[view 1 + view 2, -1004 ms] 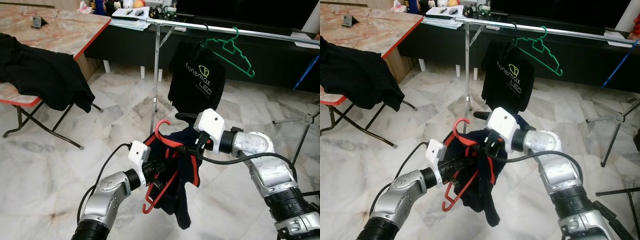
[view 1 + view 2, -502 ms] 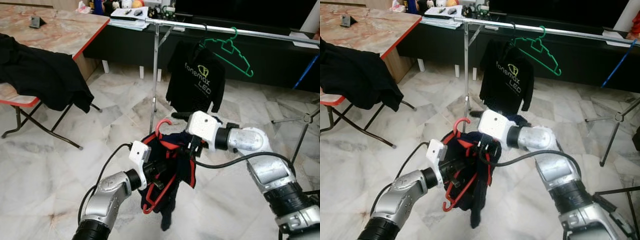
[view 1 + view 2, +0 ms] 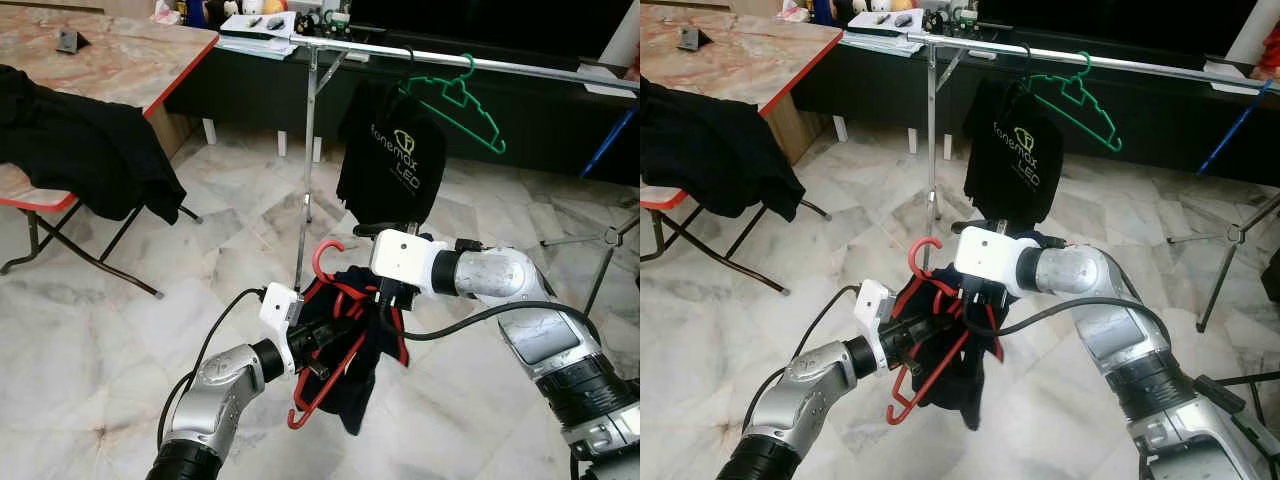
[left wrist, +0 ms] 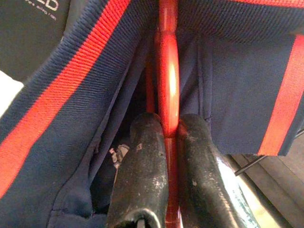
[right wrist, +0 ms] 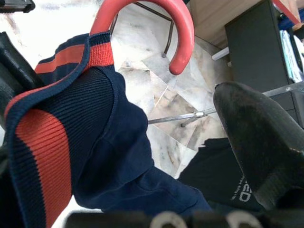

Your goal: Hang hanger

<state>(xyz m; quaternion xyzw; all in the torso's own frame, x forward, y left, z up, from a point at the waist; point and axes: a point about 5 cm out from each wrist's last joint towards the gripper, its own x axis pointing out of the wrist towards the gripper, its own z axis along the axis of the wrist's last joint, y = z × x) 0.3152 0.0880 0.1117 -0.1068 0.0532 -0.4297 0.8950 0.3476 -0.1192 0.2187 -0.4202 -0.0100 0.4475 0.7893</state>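
Note:
A red hanger [image 3: 325, 262] carries a navy garment with red stripes [image 3: 355, 385], held low in front of me. My left gripper [image 3: 325, 335] is shut on the hanger's bar; the left wrist view shows both black fingers [image 4: 142, 161] pinching the red bar [image 4: 168, 80]. My right gripper [image 3: 388, 298] sits at the garment's collar just below the hook. In the right wrist view one finger [image 5: 256, 142] stands wide of the navy collar [image 5: 95, 123] and the red hook [image 5: 156, 19]. The silver clothes rail [image 3: 520, 68] runs across behind.
On the rail hang a black printed T-shirt [image 3: 393, 160] and a bare green hanger [image 3: 465, 100]. The rack's upright pole [image 3: 308, 150] stands just behind the red hook. A folding table [image 3: 120, 60] at the left holds black clothes [image 3: 80, 150]. Marble floor lies below.
The right gripper has slid left to the hanger's neck. The navy garment now hangs shorter and more bunched on the hanger. The left gripper keeps its hold.

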